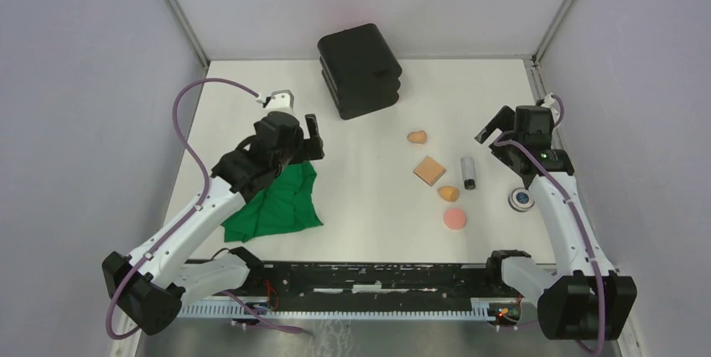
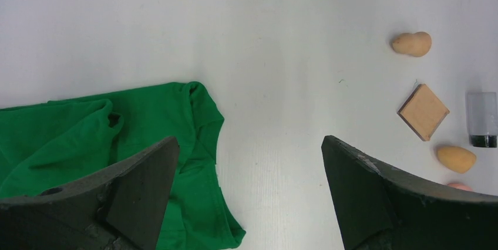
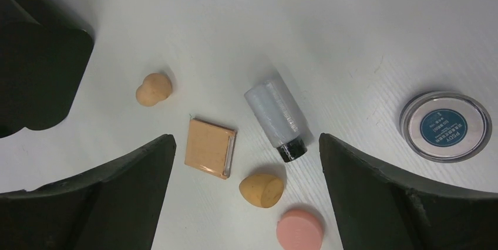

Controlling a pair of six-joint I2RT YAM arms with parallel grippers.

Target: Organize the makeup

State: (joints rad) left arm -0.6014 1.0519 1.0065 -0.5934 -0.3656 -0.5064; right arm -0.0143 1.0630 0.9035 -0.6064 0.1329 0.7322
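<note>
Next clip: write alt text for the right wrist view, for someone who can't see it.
The right gripper, open, hangs above a white table holding a tan square pad, a grey tube, two orange sponges, a pink puff and a round compact. A black box sits at the left edge.

Bench (image 3: 352,21): white, matt, faint linear grain; green cloth (image 2: 88,138): soft creased fabric; sponge (image 3: 154,89) at 10 o'clock of tan pad (image 3: 209,147) and second sponge (image 3: 262,190) at its 5 o'clock: matt foam; pad matt too; tube (image 3: 276,112): frosted plastic, glossy black cap; compact (image 3: 446,125): glossy clear rim; jaws: matt black, scuffed.
</note>
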